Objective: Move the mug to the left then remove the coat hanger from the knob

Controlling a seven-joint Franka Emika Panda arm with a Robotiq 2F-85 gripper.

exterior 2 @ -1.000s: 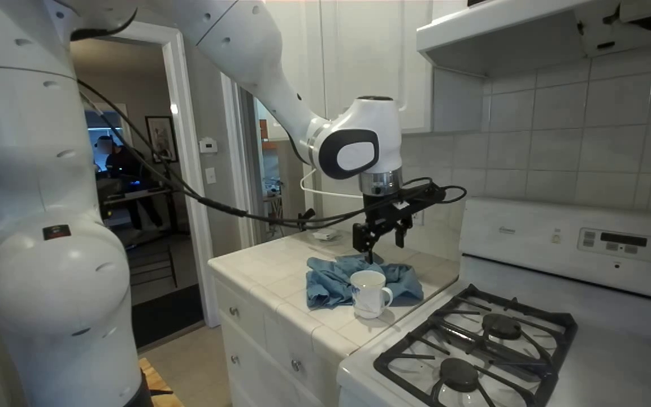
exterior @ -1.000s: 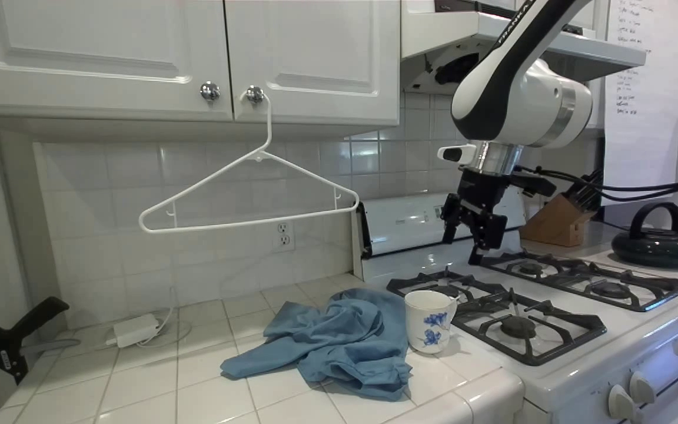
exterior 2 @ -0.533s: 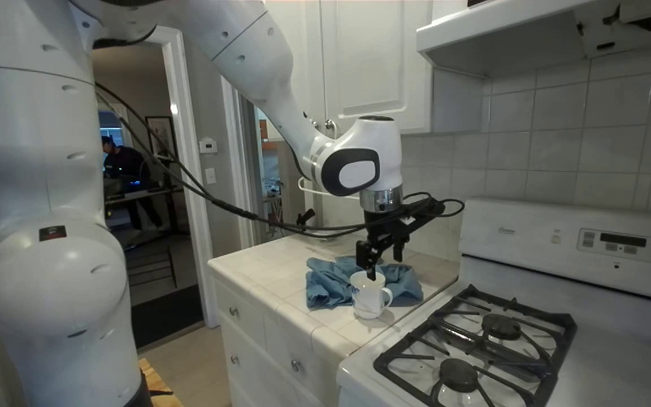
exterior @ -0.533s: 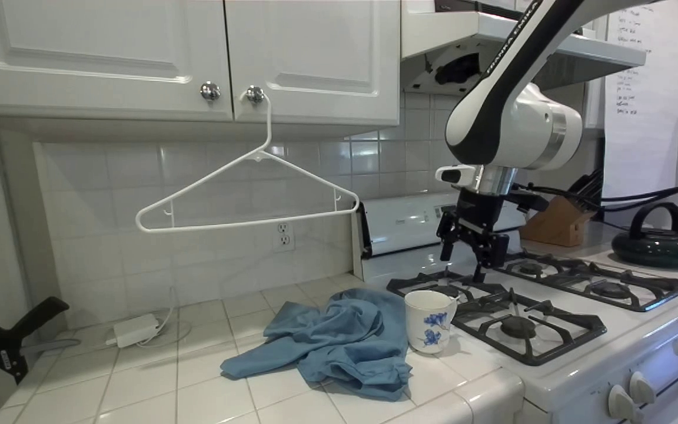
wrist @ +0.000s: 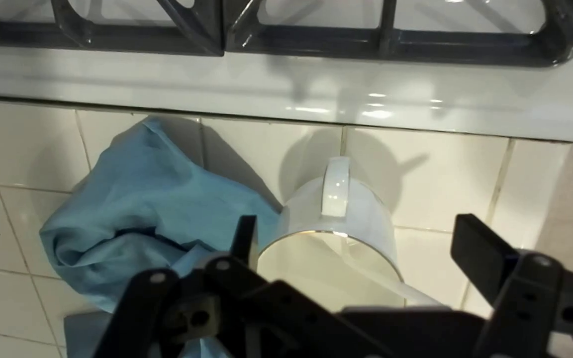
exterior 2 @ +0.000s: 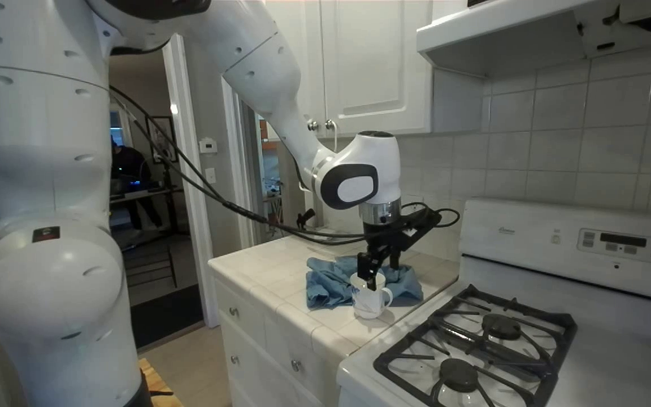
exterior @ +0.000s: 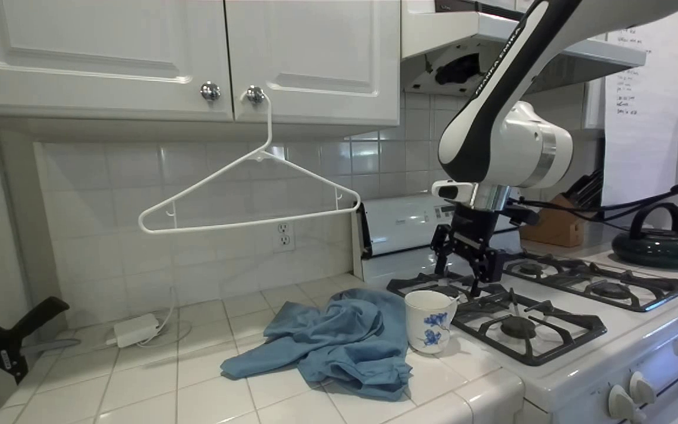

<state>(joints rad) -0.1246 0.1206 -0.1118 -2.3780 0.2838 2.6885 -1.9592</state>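
Claw (exterior: 458, 282): jaws spread wide, nothing held; up near the counter side of the stove (exterior 2: 613, 328).
Mug (exterior: 428, 327): upright on the counter (exterior: 209, 353), just beside the stove; looks ceramic, so probably light, rigid, slick and breakable. Best squeezed gently on opposite walls.
Handle (wrist: 336, 191): faces the stove, so a hold across the body should clear it.
Cloth (exterior: 351, 341): crumpled near the stove too; soft, might get pinched.
Coat hanger (exterior: 260, 155): hooked on the knob (exterior: 255, 94), higher than the stove's top, off its counter side; likely light and springy, best taken by the neck.
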